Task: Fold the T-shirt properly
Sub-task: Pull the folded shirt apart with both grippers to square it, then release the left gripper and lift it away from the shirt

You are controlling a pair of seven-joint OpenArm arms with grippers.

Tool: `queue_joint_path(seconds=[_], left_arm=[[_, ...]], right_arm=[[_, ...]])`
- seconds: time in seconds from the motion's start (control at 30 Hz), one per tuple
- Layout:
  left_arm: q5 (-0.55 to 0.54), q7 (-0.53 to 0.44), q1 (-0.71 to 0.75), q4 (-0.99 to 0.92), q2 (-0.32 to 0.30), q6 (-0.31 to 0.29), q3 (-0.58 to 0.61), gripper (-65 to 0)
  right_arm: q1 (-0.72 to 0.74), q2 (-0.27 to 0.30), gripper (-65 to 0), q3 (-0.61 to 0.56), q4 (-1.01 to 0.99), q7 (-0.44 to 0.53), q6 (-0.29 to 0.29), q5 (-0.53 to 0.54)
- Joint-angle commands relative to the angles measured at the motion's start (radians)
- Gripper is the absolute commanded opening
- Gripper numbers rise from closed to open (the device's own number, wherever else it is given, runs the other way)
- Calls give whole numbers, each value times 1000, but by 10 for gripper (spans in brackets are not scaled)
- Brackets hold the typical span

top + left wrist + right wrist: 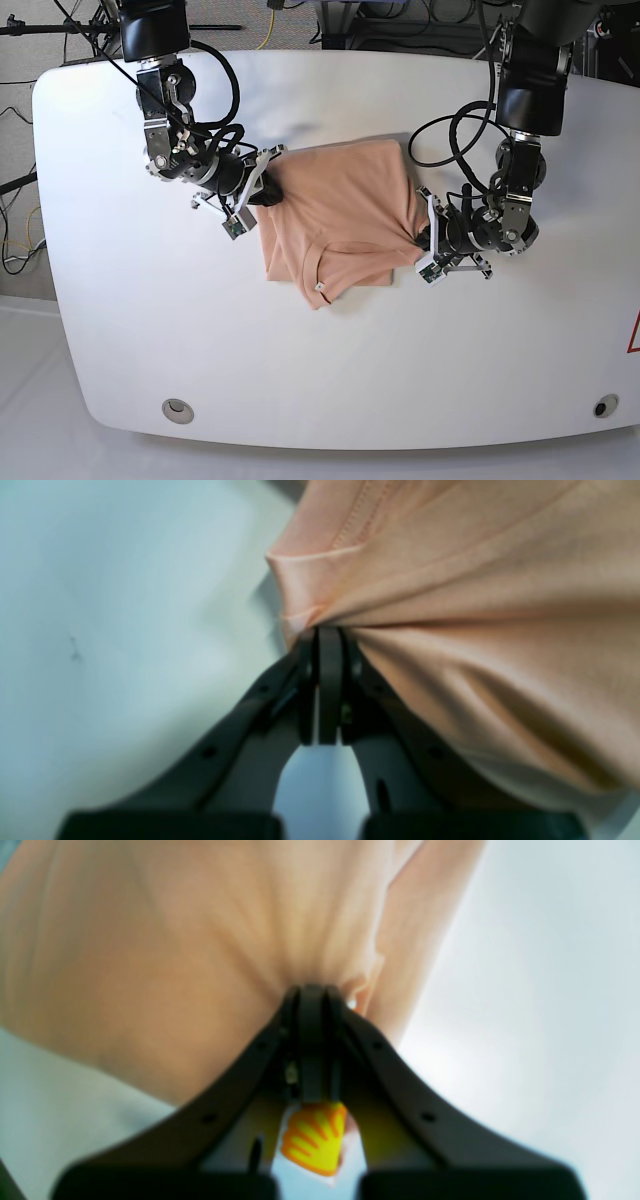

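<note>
I have both claws clamped on the T-shirt [340,215], which lies part-folded on the white tabletop [120,300] in the middle of the base view. The left claw [322,630] pinches a bunched edge at centre frame in its wrist view, with folds radiating from the pinch. The right claw [312,990] pinches cloth at the shirt's opposite side, and the yellow-orange print [314,1139] shows below its jaws.

My worry is uneven pull: if one arm travels ahead of the other, the fabric could skew or slip from such a thin pinch. The loose layers near the neckline at lower centre of the base view may drag and bunch, and I judge an early release would leave a crooked fold.
</note>
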Motion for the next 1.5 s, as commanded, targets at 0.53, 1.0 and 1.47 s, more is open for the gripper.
queue_joint_path(seconds=[0.53, 1.0, 1.47], left_arm=[[92, 185, -40, 225, -11, 10, -84, -650], [95, 221, 35, 412, -34, 10, -89, -650], [95, 223, 243, 599, -94, 10, -230, -650]], right_arm=[[12, 11, -637, 5, 236, -18, -59, 0], [-43, -1, -637, -4, 348, -139, -52, 0], [-83, -24, -637, -214, 366, -139, -4, -10]])
